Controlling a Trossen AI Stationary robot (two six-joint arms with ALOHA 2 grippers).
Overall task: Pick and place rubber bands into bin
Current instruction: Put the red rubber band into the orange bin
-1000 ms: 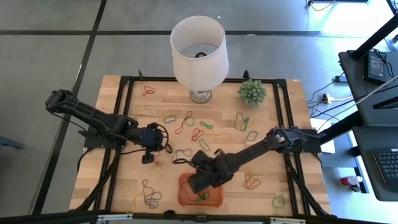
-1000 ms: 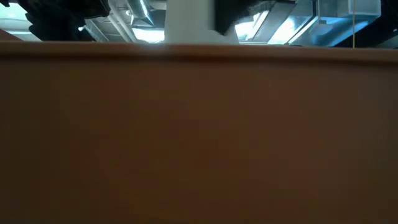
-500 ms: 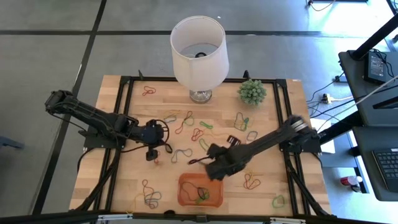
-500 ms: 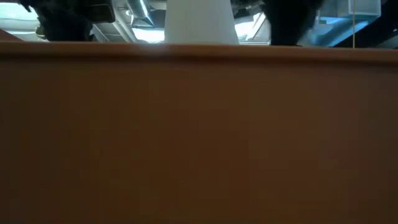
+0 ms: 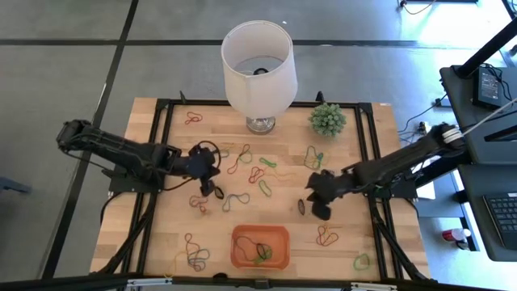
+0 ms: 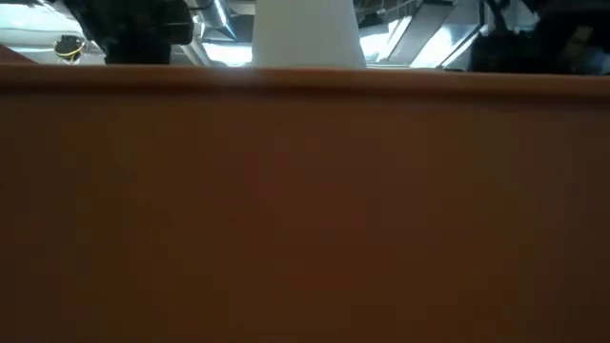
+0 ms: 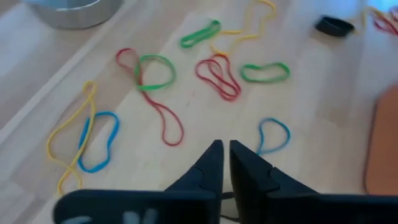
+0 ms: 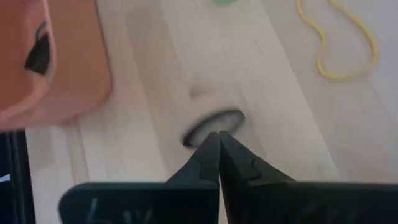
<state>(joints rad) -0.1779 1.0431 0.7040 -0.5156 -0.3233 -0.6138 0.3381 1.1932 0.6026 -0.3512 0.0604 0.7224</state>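
The orange bin (image 5: 260, 246) sits by the table's near edge with a few rubber bands in it; its corner shows in the right wrist view (image 8: 50, 62). Several coloured rubber bands (image 5: 242, 155) lie scattered flat on the wood, and red, green, blue and yellow ones show in the left wrist view (image 7: 155, 74). My right gripper (image 5: 308, 206) (image 8: 216, 135) is shut, to the right of the bin, its tips well above a black band (image 5: 301, 207) (image 8: 211, 123). My left gripper (image 5: 214, 191) (image 7: 224, 148) is shut above the table, left of centre, among loose bands. My right gripper's shut fingertips (image 8: 208, 142) hang above the edge of the black band (image 8: 211, 123), which lies on the table. They do not touch it.
A lamp with a white shade (image 5: 258, 61) and a small green plant (image 5: 327, 119) stand along the far edge. Black frame rails (image 5: 365, 145) run along the table's sides. In the low view a brown surface (image 6: 305, 210) blocks nearly everything.
My right gripper has left its place above the bin and swung toward the table's right and somewhat toward the far edge, ending above the black band. My left gripper has moved a little toward the right and far side.
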